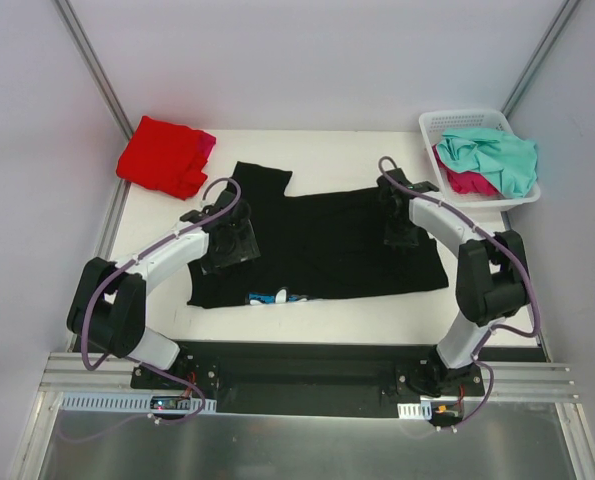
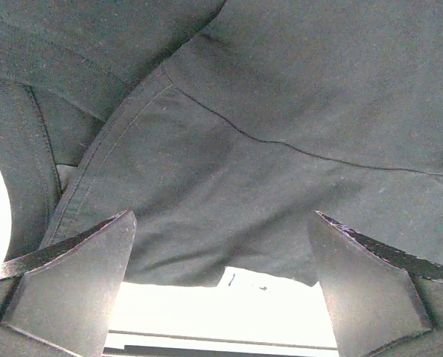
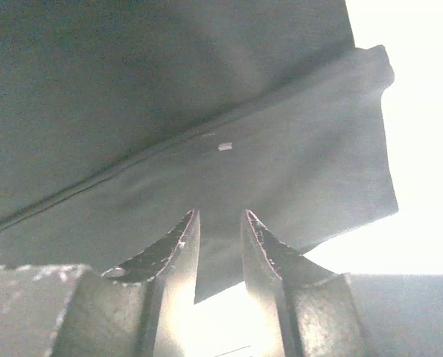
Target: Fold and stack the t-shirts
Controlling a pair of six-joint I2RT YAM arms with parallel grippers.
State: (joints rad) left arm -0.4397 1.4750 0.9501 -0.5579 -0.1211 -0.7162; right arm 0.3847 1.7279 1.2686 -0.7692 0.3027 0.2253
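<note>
one black t-shirt (image 1: 347, 245) flat mid-table, soft, light, gonna sag and bunch. left gripper (image 2: 222, 223) wide open over 9 o'clock sleeve seam. right gripper (image 3: 220, 217) slim gap at 3 o'clock bottom hem, can't tell if pinching. i'd grab doubled hems.

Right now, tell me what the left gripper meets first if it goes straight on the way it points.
The black shirt. The left gripper, wide open, points at the cloth near a seam, with nothing in between. The cloth looks close, though depth is hard to judge.
</note>
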